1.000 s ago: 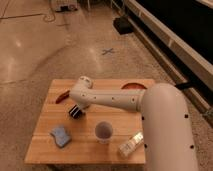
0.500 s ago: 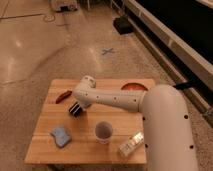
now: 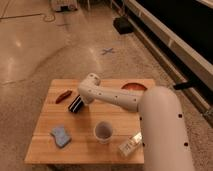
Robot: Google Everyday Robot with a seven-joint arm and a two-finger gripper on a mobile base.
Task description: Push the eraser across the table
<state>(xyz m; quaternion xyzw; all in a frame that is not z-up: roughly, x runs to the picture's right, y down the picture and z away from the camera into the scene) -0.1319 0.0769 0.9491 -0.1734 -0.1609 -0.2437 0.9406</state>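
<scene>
End effector [image 3: 83,99] sits against your small black striped eraser [image 3: 75,104] on the light wooden plank table [image 3: 85,142], placed for pushing; finger opening cannot be told.

lab-like hall: polished concrete floor [image 3: 35,45] with tape cross [image 3: 107,51], gripper [image 3: 83,100] over table [image 3: 85,145].

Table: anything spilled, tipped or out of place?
One thing: a clear bottle lies on its side near the front edge of the table. The cup is upright, nothing spilled. The gripper is at the eraser, which sits askew.
</scene>
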